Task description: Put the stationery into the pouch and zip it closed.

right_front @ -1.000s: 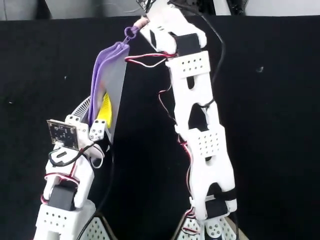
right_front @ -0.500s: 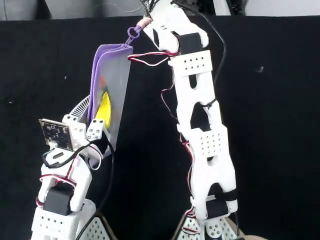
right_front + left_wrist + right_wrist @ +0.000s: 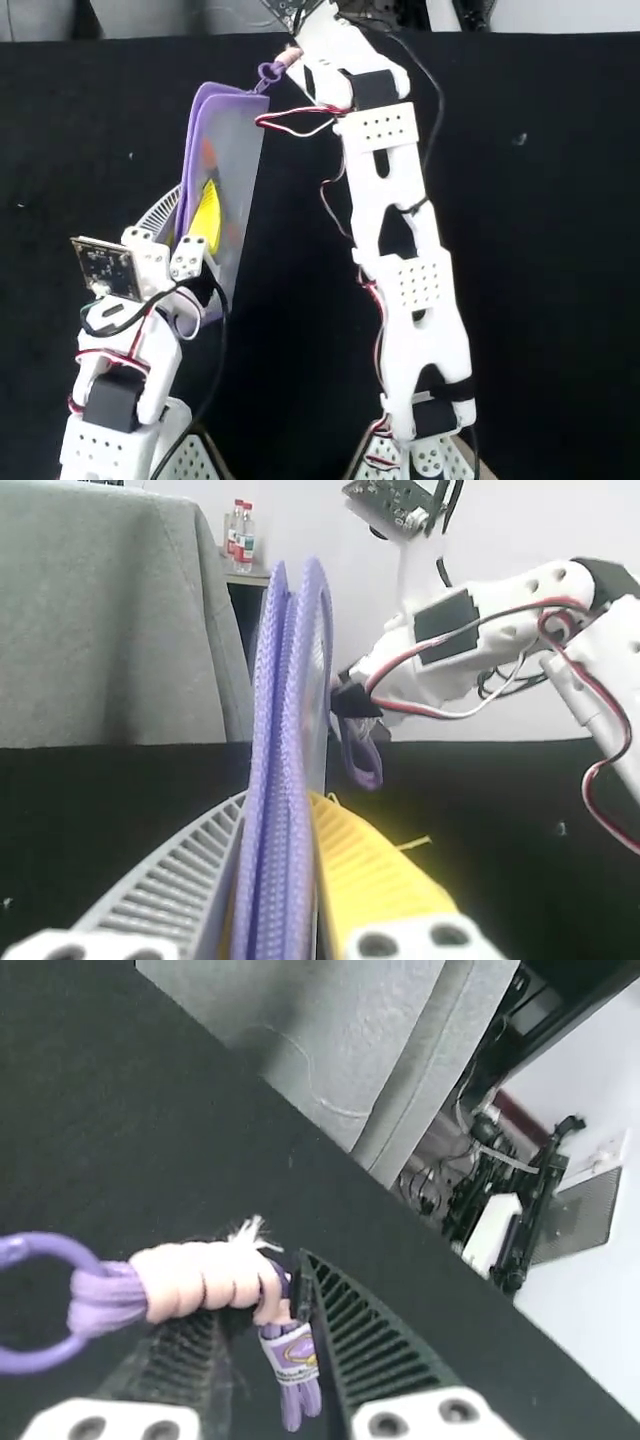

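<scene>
A purple mesh pouch [image 3: 218, 190] with a clear side hangs stretched between the two arms above the black table; orange stationery shows faintly through it. My left gripper [image 3: 196, 262] is shut on the pouch's near end; in the left wrist view the pouch [image 3: 285, 780] runs edge-on between the grey and yellow fingers [image 3: 375, 880]. My right gripper [image 3: 290, 55] is at the pouch's far top corner, shut on the zipper pull [image 3: 200, 1278], a pink wrapped cord with a purple loop [image 3: 30, 1300].
The black table [image 3: 540, 250] spreads to the right of the long white right arm [image 3: 400, 250]. A grey cloth-covered shape [image 3: 110, 610] and room clutter lie beyond the table's far edge.
The right gripper has brought the zipper pull down a little, and the pouch now stands tauter and more upright. The left arm has shifted a little toward the left.
</scene>
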Motion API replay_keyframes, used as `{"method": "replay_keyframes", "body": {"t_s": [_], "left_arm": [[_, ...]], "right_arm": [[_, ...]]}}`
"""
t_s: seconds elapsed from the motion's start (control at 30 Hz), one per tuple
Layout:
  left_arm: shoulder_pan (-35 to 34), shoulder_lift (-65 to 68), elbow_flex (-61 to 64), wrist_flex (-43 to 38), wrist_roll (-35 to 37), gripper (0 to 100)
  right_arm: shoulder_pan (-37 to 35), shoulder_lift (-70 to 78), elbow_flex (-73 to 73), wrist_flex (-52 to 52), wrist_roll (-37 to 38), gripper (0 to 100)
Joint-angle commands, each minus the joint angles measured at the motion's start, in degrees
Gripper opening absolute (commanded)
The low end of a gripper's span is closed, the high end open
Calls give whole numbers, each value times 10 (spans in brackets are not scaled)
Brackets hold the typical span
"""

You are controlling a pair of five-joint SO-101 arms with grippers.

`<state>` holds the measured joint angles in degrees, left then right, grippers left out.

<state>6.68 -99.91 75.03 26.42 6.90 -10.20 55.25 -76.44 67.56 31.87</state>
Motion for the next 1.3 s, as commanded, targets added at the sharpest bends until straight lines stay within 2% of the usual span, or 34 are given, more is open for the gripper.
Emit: {"method": "replay_keyframes", "body": {"t_s": [0.0,0.13,0.3,0.5,0.77,1.07,1.27], "left_arm": [[-10,-45,-118,-11,9,27],[-10,-45,-118,-25,9,27],[-11,-45,-130,-32,24,27],[-75,-45,-150,-31,76,27],[-80,-45,-146,-30,77,27],[-80,-44,-118,-33,77,27],[-79,-44,-82,-35,73,30]], "right_arm": [[152,10,-3,40,5,11],[176,10,-3,102,6,11],[213,11,1,132,6,11],[241,18,-3,171,6,11],[270,17,-4,217,7,11],[253,20,-3,229,6,11],[193,21,-3,267,6,15]]}}
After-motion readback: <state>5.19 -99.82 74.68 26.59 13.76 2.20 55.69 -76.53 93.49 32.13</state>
